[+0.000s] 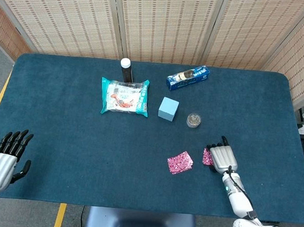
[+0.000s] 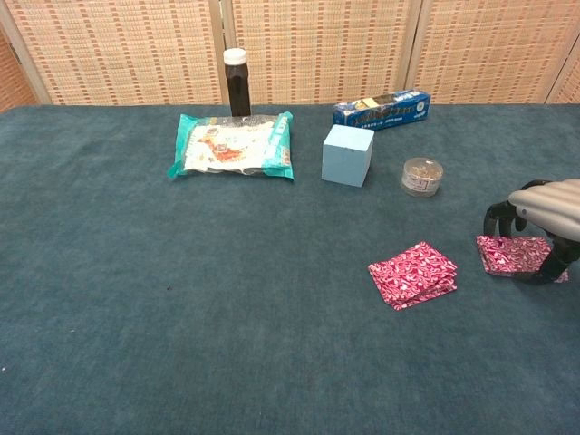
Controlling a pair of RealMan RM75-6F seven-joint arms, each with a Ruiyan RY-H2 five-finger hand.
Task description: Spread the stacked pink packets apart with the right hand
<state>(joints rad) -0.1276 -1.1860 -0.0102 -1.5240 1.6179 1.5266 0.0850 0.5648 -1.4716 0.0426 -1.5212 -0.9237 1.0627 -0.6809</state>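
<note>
One pink patterned packet [image 1: 179, 162] [image 2: 412, 274] lies flat on the blue table, near the front and right of centre; whether more lie stacked under it I cannot tell. A second pink packet [image 1: 207, 157] [image 2: 512, 255] lies a short way to its right, apart from it. My right hand [image 1: 221, 157] [image 2: 544, 213] arches over this second packet, fingertips down at its far edge and thumb at its near right edge, holding it against the cloth. My left hand [image 1: 3, 159] hangs off the table's front left corner, fingers apart and holding nothing.
Behind the packets stand a small round jar [image 1: 193, 120], a light blue box [image 1: 168, 108], a teal snack bag [image 1: 124, 96], a dark bottle [image 1: 125, 69] and a blue carton [image 1: 188, 77]. The table's right edge [image 1: 296, 156] is well to the right of my right hand.
</note>
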